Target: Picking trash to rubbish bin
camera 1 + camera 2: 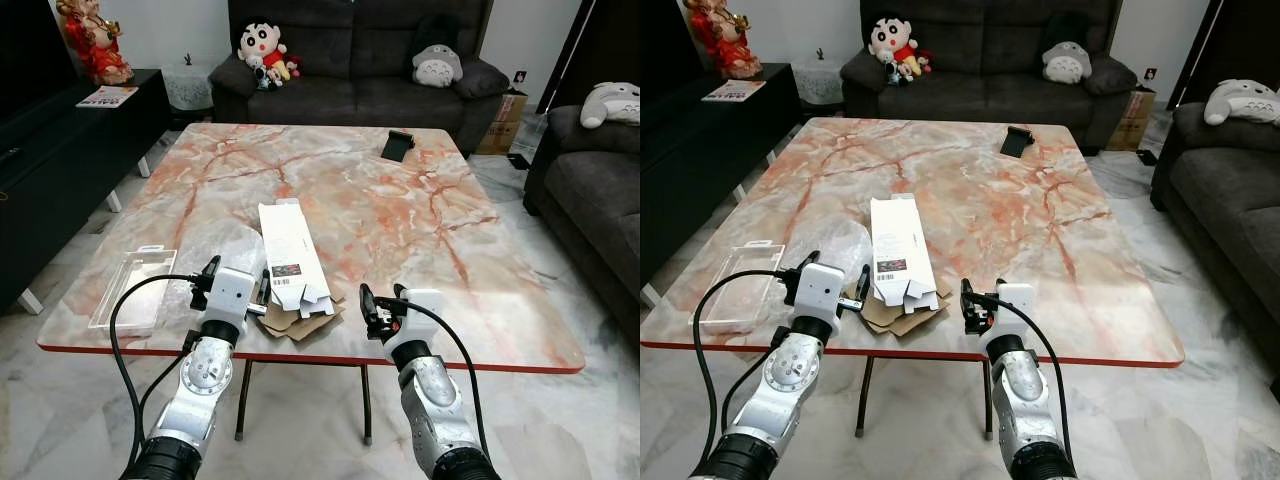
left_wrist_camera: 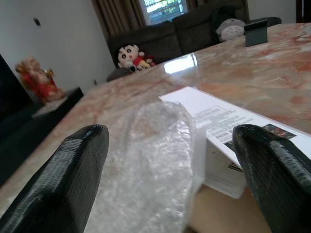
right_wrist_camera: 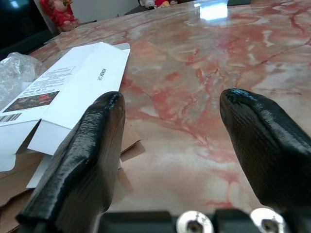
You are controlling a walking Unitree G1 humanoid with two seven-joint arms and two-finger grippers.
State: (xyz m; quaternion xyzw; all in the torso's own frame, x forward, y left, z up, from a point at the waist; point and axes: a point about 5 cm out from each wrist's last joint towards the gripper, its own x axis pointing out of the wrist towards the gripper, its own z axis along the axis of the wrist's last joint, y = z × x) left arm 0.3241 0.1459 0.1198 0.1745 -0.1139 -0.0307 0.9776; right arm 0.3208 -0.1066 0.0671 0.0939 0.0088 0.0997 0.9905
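The left gripper (image 2: 170, 160) hovers at the near edge of the marble table (image 1: 420, 220), fingers spread wide, with the crumpled clear plastic wrap (image 2: 155, 160) straight ahead between them. Just beyond its right finger lies the flattened white carton (image 1: 288, 255) on brown cardboard (image 1: 300, 322). The right gripper (image 3: 170, 145) is also spread apart, the carton off to its left.

Flattened white carton (image 1: 290, 252) lying printed side up on brown cardboard (image 1: 300, 318), near the bench's front edge. Crumpled clear plastic wrap (image 1: 232, 248) just left of it. Clear plastic tray (image 1: 133, 288) flat, farther left.
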